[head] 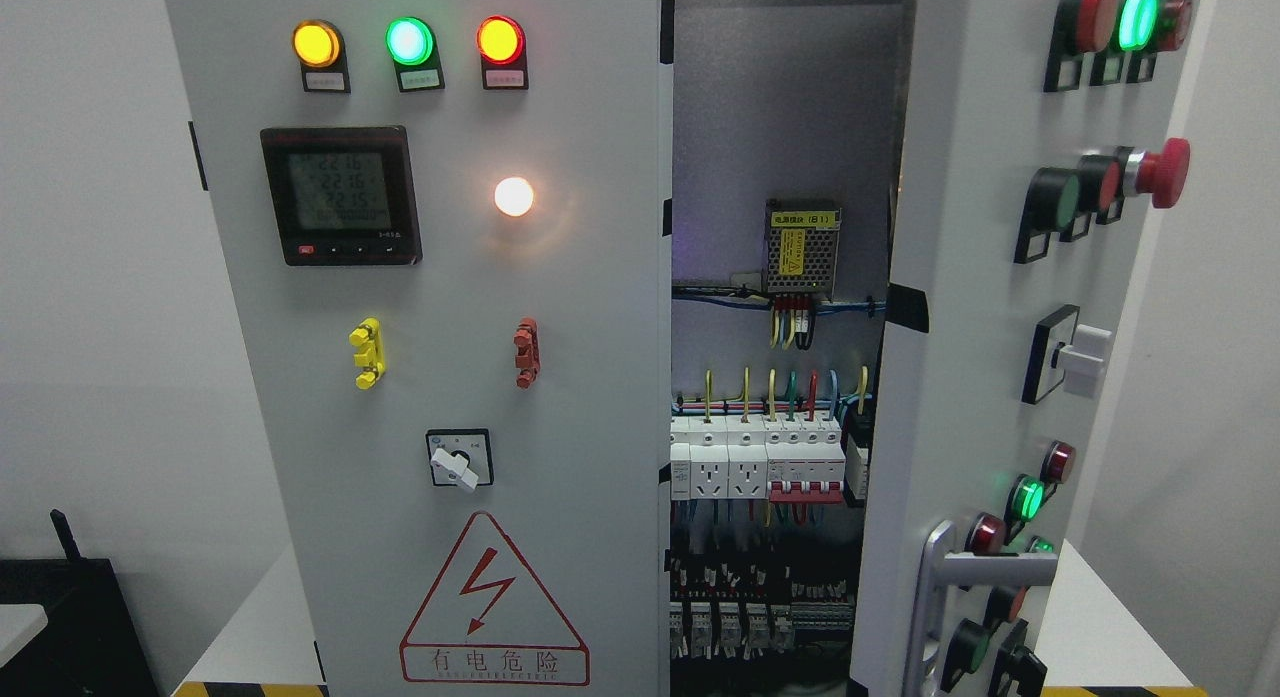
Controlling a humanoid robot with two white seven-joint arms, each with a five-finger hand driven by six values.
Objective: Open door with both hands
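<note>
Standing ajar, right door, left door closed

Plain white walls stand either side of the white table; a black box sits left of it.

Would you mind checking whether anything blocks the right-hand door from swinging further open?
Nothing visible does: the right door is ajar, and the space to its right shows only bare wall. Neither hand is in view.

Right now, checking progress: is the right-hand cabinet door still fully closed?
No, the right door is swung open, exposing the breakers and wiring inside.
</note>
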